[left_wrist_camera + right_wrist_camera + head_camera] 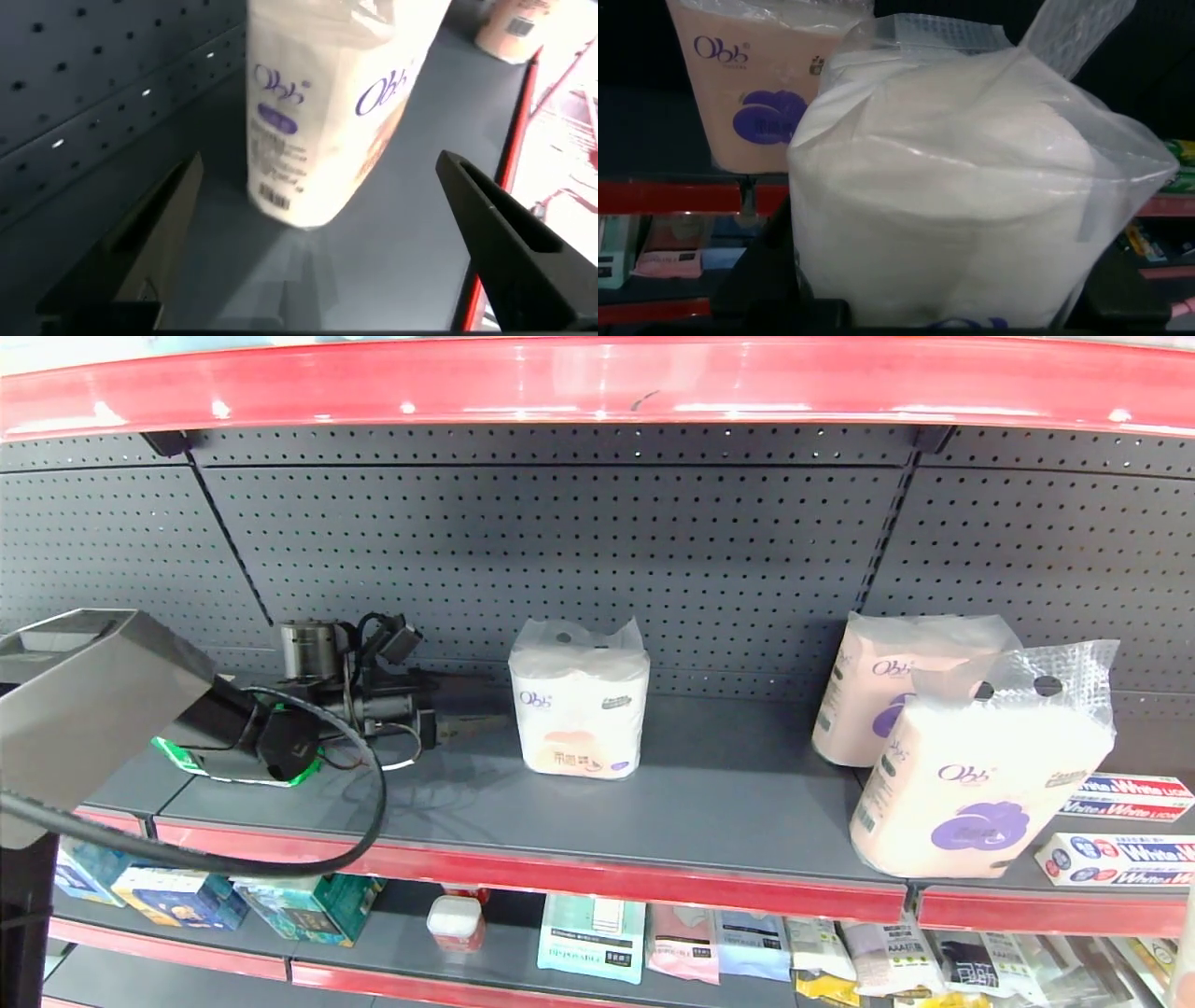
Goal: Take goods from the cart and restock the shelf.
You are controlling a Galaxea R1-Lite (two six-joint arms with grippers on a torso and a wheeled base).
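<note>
On the grey shelf (728, 803) a white tissue pack (579, 709) stands upright near the middle. My left gripper (428, 721) lies low over the shelf to that pack's left. It is open, and the pack (318, 112) stands just beyond its wide-spread fingertips (187, 177). A pink tissue pack (878, 691) leans against the pegboard on the right. In front of it a second pink tissue pack stands near the shelf's red front edge. My right gripper (943, 289) is shut on another tissue pack, dark fingers on both sides.
Two toothpaste boxes (1120, 831) lie at the shelf's right end. A green-and-white packet (182, 756) lies under my left arm. The red upper shelf lip (597, 383) overhangs the bay. The lower shelf (523, 961) holds several boxes and pouches.
</note>
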